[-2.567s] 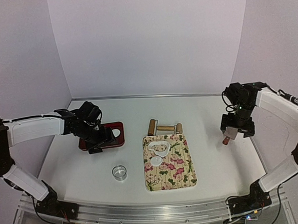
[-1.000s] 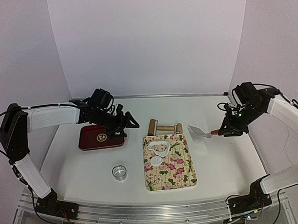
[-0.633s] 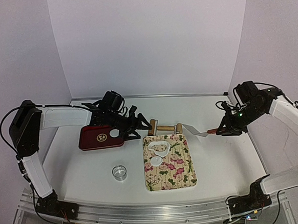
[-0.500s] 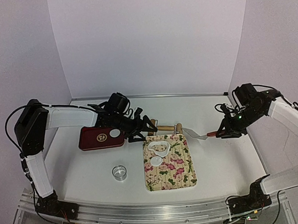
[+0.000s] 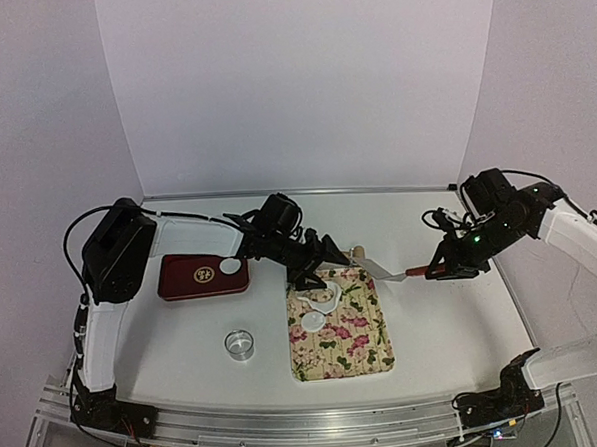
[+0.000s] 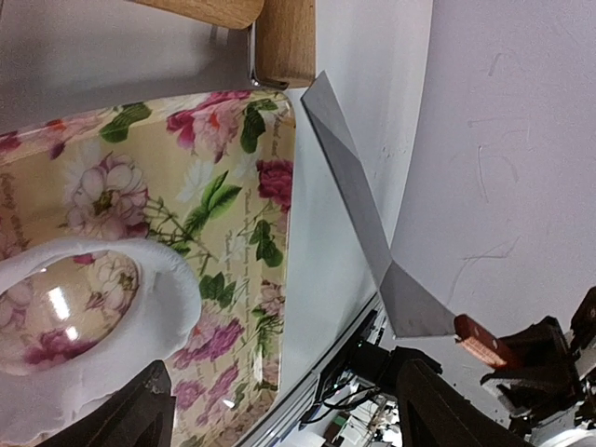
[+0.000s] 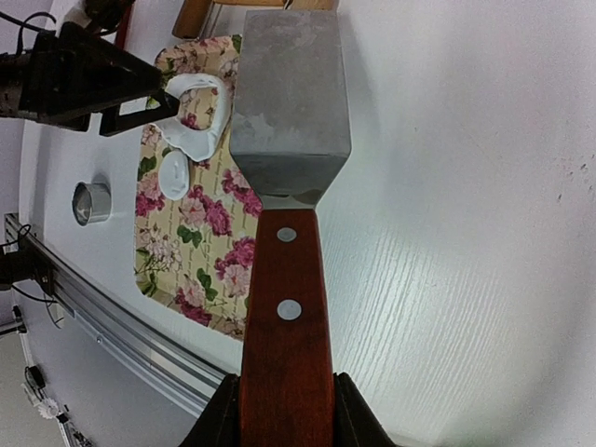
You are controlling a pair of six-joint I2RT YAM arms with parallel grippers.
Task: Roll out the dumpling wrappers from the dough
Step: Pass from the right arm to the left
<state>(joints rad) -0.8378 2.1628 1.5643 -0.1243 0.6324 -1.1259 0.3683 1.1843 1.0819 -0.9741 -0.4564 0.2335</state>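
Left gripper (image 5: pixel 316 273) swung from red tray (image 5: pixel 176 277) to dough (image 5: pixel 320 292) on floral mat (image 5: pixel 355 343), jaws wide, empty | right gripper (image 5: pixel 439 269) advanced toward mat, clamping spatula (image 5: pixel 389 272) | one dumpling wrapper (image 5: pixel 229 267) on tray, another (image 5: pixel 312 322) cut on mat | judged midway: transfer and more cutting remain.

Your left gripper (image 6: pixel 293 407) hangs with jaws spread over the floral mat (image 6: pixel 233 177). The holed dough (image 6: pixel 140 317) lies near one fingertip, and the spatula (image 6: pixel 358 219) slants just beside the mat.
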